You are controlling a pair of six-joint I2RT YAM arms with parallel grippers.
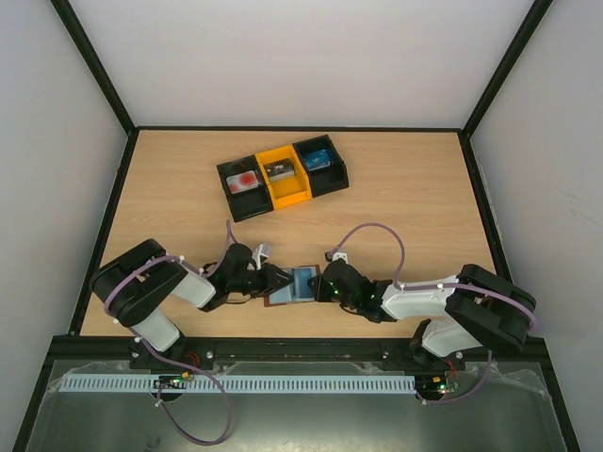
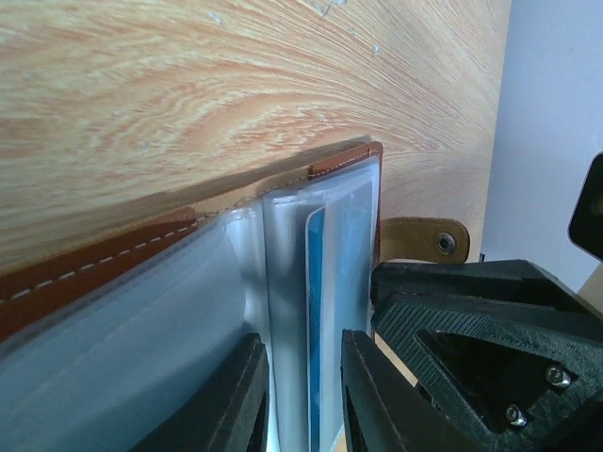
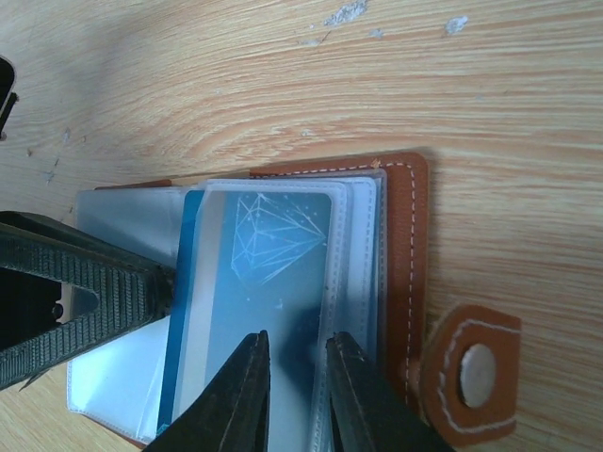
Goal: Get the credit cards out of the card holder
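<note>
A brown leather bifold card holder [image 1: 300, 282] lies open on the light wooden desk [image 1: 405, 207], close to the near edge and between the two arms. The left pincer [image 1: 275, 281] reaches it from the left and the right pincer [image 1: 321, 285] from the right. Its clear plastic sleeves are fanned out, and a small leather snap tab [image 3: 468, 375] sticks out from one side.

In the left wrist view, that pincer's black fingers [image 2: 231, 405] stand narrowly apart with some clear sleeves between them, seen edge-on. Whether they truly clamp them cannot be told.

In the right wrist view, a blue card with a white diamond line drawing [image 3: 273, 235] sits inside the top sleeve. The right pincer's fingers [image 3: 236, 405] are set close together over the near end of that sleeve. Whether they hold anything cannot be told either.

Farther back on the desk, well apart from the holder, rests a black-and-yellow three-part tray [image 1: 290, 199]. A whitish card with a red round mark [image 1: 245, 181] lies in its left compartment, a dark card [image 1: 279, 170] in the yellow middle one, and a bluish card [image 1: 318, 159] in the right one.
</note>
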